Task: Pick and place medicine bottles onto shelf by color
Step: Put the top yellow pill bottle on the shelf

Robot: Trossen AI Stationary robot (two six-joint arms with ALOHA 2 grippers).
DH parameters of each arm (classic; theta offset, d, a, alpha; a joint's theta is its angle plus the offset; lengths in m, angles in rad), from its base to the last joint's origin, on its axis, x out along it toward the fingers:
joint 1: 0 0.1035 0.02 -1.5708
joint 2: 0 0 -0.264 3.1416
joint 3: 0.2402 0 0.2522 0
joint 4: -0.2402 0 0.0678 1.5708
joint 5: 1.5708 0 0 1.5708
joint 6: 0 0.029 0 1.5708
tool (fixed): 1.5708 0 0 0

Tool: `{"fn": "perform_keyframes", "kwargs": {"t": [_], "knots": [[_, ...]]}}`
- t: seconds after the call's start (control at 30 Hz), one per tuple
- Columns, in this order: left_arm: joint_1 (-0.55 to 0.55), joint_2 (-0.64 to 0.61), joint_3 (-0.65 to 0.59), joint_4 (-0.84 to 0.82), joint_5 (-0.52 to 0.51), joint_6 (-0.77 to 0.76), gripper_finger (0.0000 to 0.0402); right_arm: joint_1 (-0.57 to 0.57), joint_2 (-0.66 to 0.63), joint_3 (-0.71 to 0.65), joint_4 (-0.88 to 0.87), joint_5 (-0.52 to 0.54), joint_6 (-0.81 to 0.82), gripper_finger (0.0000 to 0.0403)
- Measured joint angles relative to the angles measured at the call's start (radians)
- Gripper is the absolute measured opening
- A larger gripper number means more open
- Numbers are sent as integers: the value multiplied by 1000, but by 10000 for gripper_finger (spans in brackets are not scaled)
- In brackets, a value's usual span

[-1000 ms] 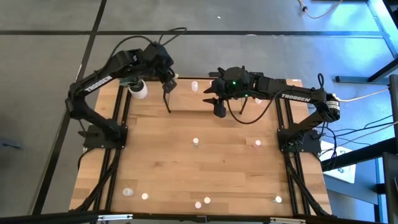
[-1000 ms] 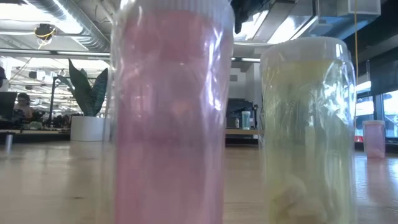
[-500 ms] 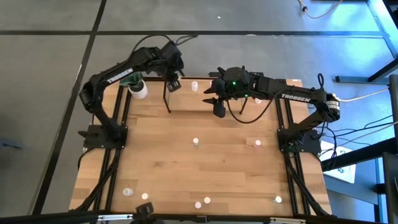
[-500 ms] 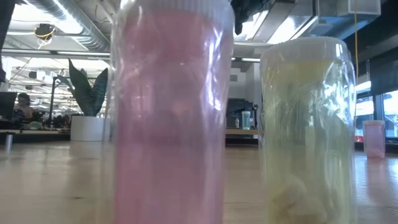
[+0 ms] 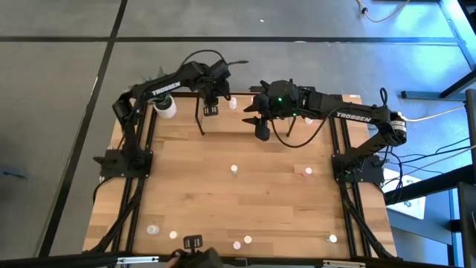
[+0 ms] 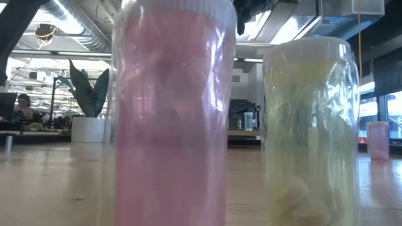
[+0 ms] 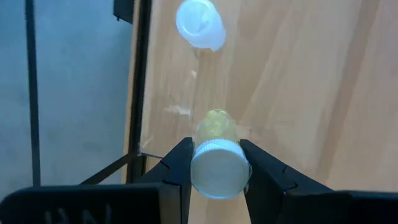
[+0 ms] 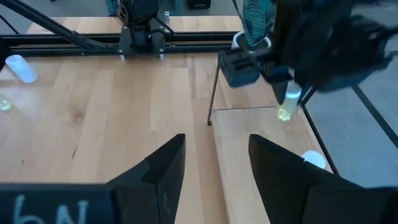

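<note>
My left gripper (image 5: pixel 210 106) is at the shelf's left end, shut on a yellowish bottle with a white cap (image 7: pixel 216 127); it also shows in the right wrist view (image 8: pixel 288 99). The shelf (image 5: pixel 297 134) stands along the table's far edge, and a white bottle (image 5: pixel 233 103) stands on its board. My right gripper (image 8: pixel 214 177) is open and empty over the shelf's middle (image 5: pixel 262 128). Several more bottles stand on the table, among them a pale one (image 5: pixel 233 170) and a pink one (image 5: pixel 308 171). My left gripper pinches the yellowish bottle at its white cap (image 7: pixel 217 169) between its two fingers. The fingers point down from above. The bottle hangs upright below them, cap up, its lower end (image 8: pixel 285 114) close over the shelf's board; whether it touches, I cannot tell.
A white plant pot (image 5: pixel 167 108) stands just left of the shelf's black end frame (image 5: pixel 201 117). Several bottles stand along the near edge; a pink one (image 6: pixel 173 113) and a yellowish one (image 6: pixel 311 125) stand right before the low camera. A dark object (image 5: pixel 193 249) shows at the near edge.
My left gripper has gone toward the table's right edge with the yellowish bottle, from beside the plant pot to the shelf's left end, its arm stretching out. The dark object at the near edge has come into view and moved toward the right.
</note>
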State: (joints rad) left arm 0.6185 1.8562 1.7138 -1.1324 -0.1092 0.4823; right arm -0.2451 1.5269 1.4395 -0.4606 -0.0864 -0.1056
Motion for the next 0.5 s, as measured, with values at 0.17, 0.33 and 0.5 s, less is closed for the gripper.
{"fn": "perform_keyframes", "kwargs": {"t": [0.17, 0.33, 0.5], "knots": [[8, 38, 0, 9, -4, 23, 94, 0, 0, 0, 0, 0, 0, 179], [23, 66, 0, 21, 0, 96, 94, 0, 0, 0, 0, 0, 0, 179], [43, 95, 0, 19, 6, 133, 94, 0, 0, 0, 0, 0, 2, 179]]}}
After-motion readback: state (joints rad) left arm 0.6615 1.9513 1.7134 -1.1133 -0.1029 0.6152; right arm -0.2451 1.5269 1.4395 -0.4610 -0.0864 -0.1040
